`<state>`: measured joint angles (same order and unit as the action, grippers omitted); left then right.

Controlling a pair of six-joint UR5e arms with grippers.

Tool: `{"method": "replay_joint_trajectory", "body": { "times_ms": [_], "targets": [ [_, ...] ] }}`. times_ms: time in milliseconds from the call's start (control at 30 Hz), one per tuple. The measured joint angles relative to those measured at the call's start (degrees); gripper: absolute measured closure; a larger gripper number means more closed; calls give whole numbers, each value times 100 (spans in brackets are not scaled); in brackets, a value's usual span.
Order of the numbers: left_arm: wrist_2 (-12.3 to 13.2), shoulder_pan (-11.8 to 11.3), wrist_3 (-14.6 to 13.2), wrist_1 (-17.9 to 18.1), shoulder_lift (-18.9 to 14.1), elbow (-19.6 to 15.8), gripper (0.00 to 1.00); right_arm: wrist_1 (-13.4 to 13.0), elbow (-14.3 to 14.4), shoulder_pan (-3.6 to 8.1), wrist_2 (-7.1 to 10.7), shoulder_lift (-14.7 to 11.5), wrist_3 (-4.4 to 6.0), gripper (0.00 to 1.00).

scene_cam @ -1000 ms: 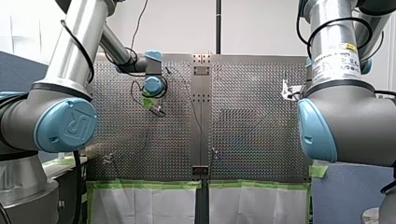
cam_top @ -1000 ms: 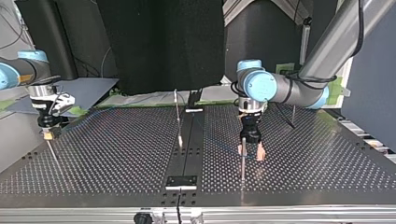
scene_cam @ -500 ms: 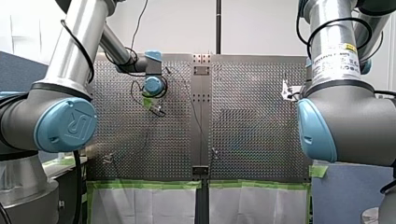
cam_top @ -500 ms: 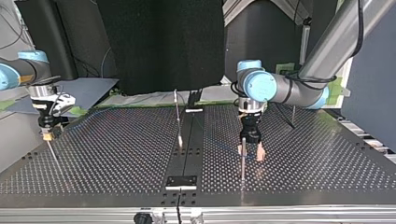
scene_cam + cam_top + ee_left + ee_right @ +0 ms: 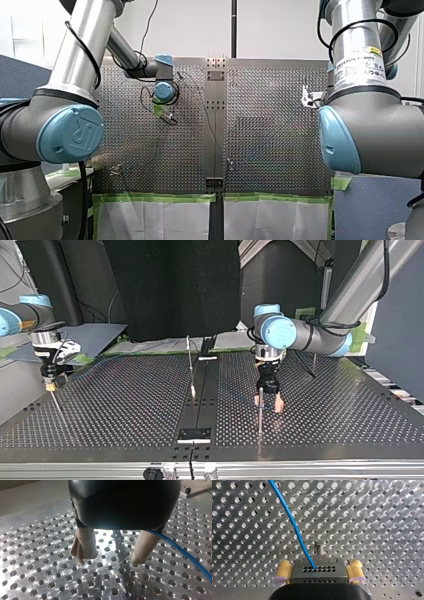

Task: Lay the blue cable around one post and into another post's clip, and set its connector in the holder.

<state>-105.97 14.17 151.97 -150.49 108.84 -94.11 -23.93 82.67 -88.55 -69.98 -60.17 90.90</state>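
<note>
At the desk's [image 5: 125,405] 9 o'clock edge in the top view, my right arm's jaws grip the grey, hole-faced connector [image 5: 318,571] between yellow pads [image 5: 284,570]; a short post [image 5: 319,548] stands just ahead of it. The thin blue cable [image 5: 292,522] leaves the connector and runs ahead, slanting left, over the holes. Toward 3 o'clock of centre, my left arm's jaws stand open, beige pads [image 5: 85,545] apart with only bare desk between them. The cable passes just beside one pad, and a tall post [image 5: 259,412] stands near. Wide open desk separates the two arms. Front view: a blue joint cap [image 5: 70,132] bears "UR"; the white label [image 5: 360,65] is too small to read.
</note>
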Motion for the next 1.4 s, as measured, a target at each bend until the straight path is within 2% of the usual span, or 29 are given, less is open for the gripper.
{"method": "replay_joint_trajectory", "body": {
  "times_ms": [300,667,933,1200,1400],
  "targets": [
    [-80,14,-81,-110,0,80,0,-9,0,0,1,0,0,1],
    [-616,69,-592,-653,-23,174,0,3,-1,0,1,-1,0,1],
    [-986,149,-701,-979,-74,173,0,10,-2,0,1,0,0,1],
    [-1024,218,-759,-1076,-331,168,0,10,-1,0,1,0,0,1],
    [-897,305,-817,-1196,-403,163,0,-4,-2,0,1,-2,0,1]
  ]
}}
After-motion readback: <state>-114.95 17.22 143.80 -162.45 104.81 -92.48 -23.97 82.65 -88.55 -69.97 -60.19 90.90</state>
